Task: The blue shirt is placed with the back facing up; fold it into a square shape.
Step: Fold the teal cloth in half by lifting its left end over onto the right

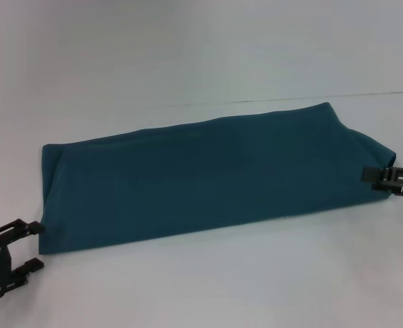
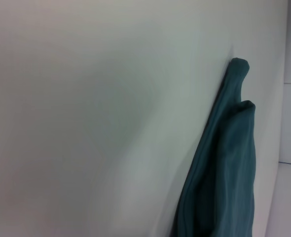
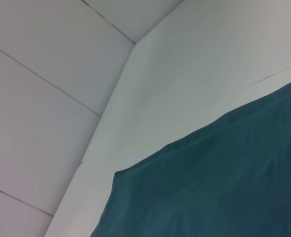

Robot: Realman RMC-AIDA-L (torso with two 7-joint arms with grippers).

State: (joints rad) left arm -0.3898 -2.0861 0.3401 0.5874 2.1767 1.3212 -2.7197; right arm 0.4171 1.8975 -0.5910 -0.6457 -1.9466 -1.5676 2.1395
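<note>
thing: the blue shirt [image 1: 208, 181], plain dark teal-blue knit cloth, no print showing
state: already folded lengthwise into one long, narrow band; no sleeves or collar show in the head view
pose: lies flat on the white bench [image 1: 188, 61], its long axis slanting from the near left toward the far right
surface: mostly smooth, with soft creases near the right end
left end: squared off, near the bench's front left corner
right end: tapers to a rounded fold near the bench's right edge
layers: in the left wrist view the shirt [image 2: 224, 173] shows stacked folds seen edge-on
</note>
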